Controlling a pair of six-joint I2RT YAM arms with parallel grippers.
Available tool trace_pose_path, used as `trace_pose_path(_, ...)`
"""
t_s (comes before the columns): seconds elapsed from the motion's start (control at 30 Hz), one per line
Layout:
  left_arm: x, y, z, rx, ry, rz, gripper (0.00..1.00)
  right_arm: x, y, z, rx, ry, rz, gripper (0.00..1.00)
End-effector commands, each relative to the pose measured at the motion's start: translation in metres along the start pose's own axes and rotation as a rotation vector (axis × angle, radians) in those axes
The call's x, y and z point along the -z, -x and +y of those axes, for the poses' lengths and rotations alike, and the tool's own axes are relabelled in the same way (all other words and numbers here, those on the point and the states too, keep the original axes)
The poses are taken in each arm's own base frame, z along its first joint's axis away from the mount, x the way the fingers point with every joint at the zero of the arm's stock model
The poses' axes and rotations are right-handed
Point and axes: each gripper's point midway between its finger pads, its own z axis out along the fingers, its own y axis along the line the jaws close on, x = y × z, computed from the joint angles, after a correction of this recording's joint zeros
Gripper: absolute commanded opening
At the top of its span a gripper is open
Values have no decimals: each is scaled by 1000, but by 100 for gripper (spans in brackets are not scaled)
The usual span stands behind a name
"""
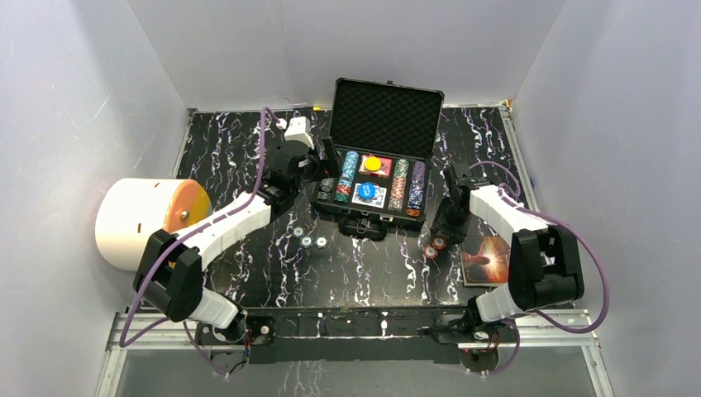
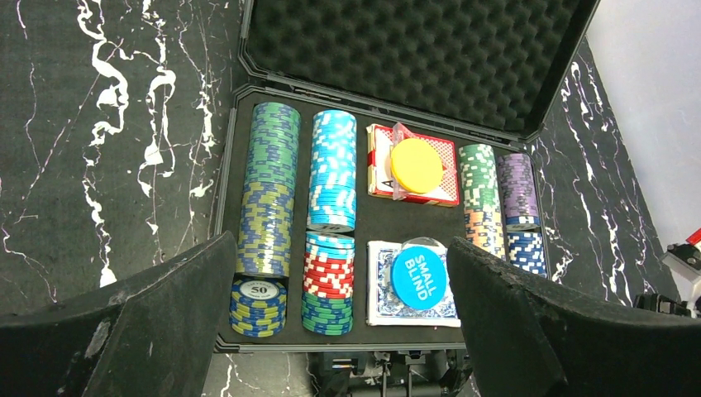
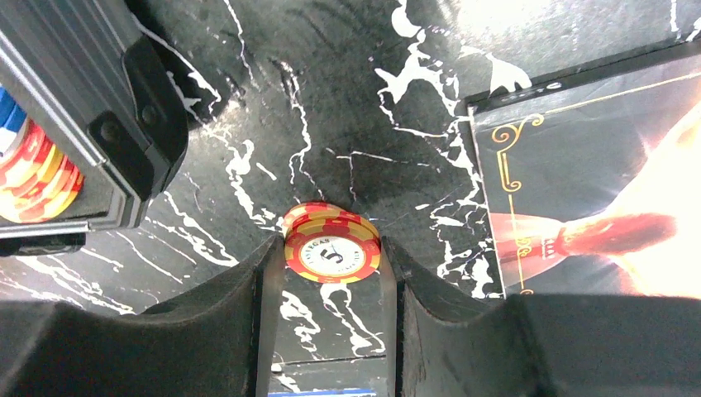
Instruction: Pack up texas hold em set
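Just off the case's right front corner, on the table [image 1: 355, 273], my right end effector [image 3: 332, 248] is clamped on a short stack of red-and-yellow chips [image 3: 331, 263], one finger against each side. The stack lies flat, faces up, and seems to rest on the table.

From that grip the case [image 1: 387, 116] lies to my left and a little farther from my bases. Its long axis runs left to right, and its lid is propped open at the back. I judge the carry goes up, left and over the front wall.

My left end effector [image 2: 339, 273] hangs above the case, fingers wide apart, holding nothing. It is nearer to the three loose chips [image 1: 306, 241] in front of the case.

Inside the case are chip rows at both ends, a red deck [image 2: 446, 188] under a yellow disc [image 2: 416, 165], and a blue deck [image 2: 380, 291] under a blue disc [image 2: 418, 277]. The book [image 3: 579, 149] lies just right of my grip.
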Motion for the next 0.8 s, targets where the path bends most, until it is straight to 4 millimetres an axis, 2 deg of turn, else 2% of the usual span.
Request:
trace_pose_path(0.0, 0, 23, -10, -3, -21, -58, 99, 10, -8, 6, 53, 23, 22, 43)
trace_pose_path(0.43, -2, 22, -12, -10, -28, -50, 98, -6, -24, 13, 160, -22, 80, 48)
trace_pose_path(0.77, -2, 21, -9, -14, -19, -48, 98, -11, -24, 14, 183, -31, 89, 51)
